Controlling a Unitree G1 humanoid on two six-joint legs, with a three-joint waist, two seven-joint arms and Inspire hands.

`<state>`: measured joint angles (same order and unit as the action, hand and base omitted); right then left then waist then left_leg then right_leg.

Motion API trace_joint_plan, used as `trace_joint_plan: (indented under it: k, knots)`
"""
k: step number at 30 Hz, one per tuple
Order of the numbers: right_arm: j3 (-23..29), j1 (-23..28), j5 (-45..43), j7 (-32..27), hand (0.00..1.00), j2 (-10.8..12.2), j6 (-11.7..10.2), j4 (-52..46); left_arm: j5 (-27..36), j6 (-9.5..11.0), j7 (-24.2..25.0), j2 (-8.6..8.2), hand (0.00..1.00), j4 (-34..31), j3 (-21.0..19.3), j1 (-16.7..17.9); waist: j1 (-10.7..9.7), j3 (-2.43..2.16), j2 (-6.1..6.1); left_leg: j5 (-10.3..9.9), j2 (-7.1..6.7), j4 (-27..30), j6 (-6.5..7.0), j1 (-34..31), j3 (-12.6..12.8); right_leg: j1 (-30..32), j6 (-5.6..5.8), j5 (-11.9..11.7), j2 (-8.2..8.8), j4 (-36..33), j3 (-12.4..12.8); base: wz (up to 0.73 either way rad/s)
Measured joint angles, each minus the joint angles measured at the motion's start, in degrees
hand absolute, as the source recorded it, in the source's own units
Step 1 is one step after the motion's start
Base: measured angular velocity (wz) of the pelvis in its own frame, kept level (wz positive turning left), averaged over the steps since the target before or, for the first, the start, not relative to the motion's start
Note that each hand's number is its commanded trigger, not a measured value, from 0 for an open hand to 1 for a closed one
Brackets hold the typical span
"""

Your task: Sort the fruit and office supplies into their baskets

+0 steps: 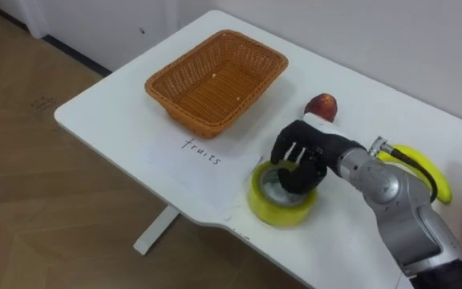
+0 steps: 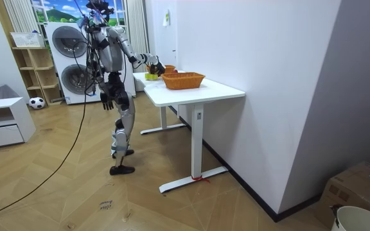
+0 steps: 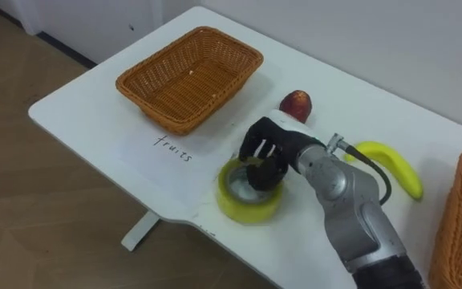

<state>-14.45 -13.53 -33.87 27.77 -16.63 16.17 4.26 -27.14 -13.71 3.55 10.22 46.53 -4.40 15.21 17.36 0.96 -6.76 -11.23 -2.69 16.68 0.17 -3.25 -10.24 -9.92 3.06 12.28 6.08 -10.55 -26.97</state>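
Note:
A yellow tape roll lies flat on the white table near its front edge. My right hand is on the roll's far side, its fingers curled down over the rim into the hole. A red apple lies just behind the hand. To the right, a banana is partly hidden by my forearm. An empty wicker basket stands at the far left, with a handwritten label on the table in front of it. A second wicker basket shows at the right edge. My left hand hangs at my side.
I stand at the long side of the table, which is set against a white wall. Behind me are washing machines, a small shelf and a ball on the wooden floor.

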Motion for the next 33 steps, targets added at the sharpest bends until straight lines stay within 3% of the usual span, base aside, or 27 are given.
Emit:
trace_joint_plan:
  k: [22,27,33]
  knots:
    - [-0.03,-0.05,-0.23,3.12,1.00,-0.47,0.90,0.82,0.38,-0.04,0.35,1.28,0.00,0.03,0.02,-0.28,0.03,-0.15,-1.13,0.02,-0.01,0.03,-0.03,0.01,-0.11,-0.05,0.00,0.00,-0.07,-0.04,0.39,0.00]
    - [-0.23,-0.04,-0.24,2.81,1.00,-0.47,0.93,0.84,0.64,-0.04,-0.73,1.44,0.00,0.03,0.03,-0.75,0.04,-0.10,-1.86,0.02,-0.02,0.04,-0.03,0.01,-0.09,-0.01,0.00,0.00,-0.15,-0.05,2.01,0.00]
    - [-0.23,0.05,-0.23,2.34,1.00,-0.46,0.90,0.90,0.61,-0.04,-0.69,1.45,0.00,0.03,0.03,-1.57,0.05,-0.05,-1.77,0.02,-0.02,0.07,-0.03,-0.01,0.06,0.17,0.00,0.00,-0.20,-0.03,3.26,-0.01]
